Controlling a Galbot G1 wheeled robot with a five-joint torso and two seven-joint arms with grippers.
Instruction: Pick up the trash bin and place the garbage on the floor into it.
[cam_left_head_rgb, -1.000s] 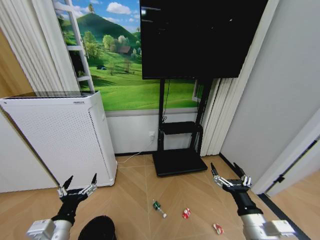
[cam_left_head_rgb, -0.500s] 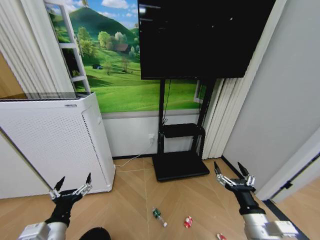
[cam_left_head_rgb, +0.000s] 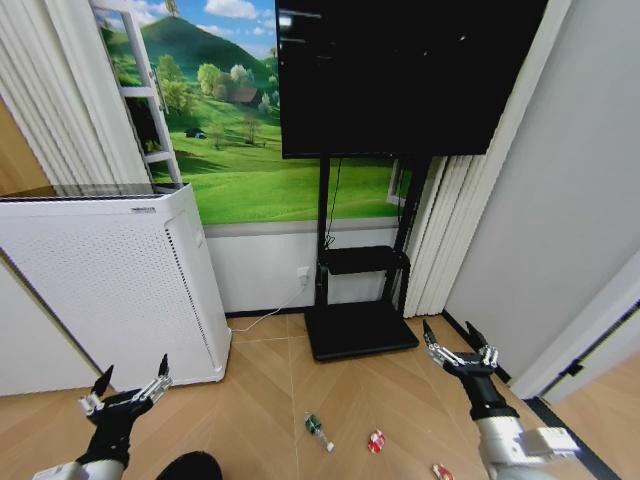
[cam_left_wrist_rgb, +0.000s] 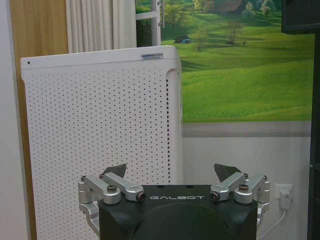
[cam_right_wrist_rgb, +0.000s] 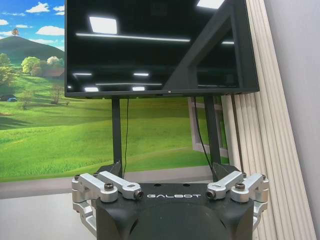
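The trash bin (cam_left_head_rgb: 190, 467) is a black round shape at the bottom edge of the head view, just right of my left arm. The garbage lies on the herringbone floor (cam_left_head_rgb: 260, 400): a green-and-white bottle (cam_left_head_rgb: 317, 431), a red-and-white scrap (cam_left_head_rgb: 376, 441) and another scrap (cam_left_head_rgb: 441, 472) at the bottom edge. My left gripper (cam_left_head_rgb: 130, 385) is open, raised above the floor to the left of the bin. My right gripper (cam_left_head_rgb: 456, 345) is open in the air beyond the right-hand scraps. Both wrist views show open, empty fingers (cam_left_wrist_rgb: 112, 172) (cam_right_wrist_rgb: 112, 172).
A tall white perforated air purifier (cam_left_head_rgb: 110, 280) stands at the left against the wall. A large black TV (cam_left_head_rgb: 400, 70) is on a stand whose flat base (cam_left_head_rgb: 360, 325) rests on the floor ahead. A grey wall and door frame (cam_left_head_rgb: 590, 320) close off the right side.
The camera view has shifted upward since the earliest frame, so the bin and litter sit lower. My left gripper has moved left; the right has shifted slightly left.
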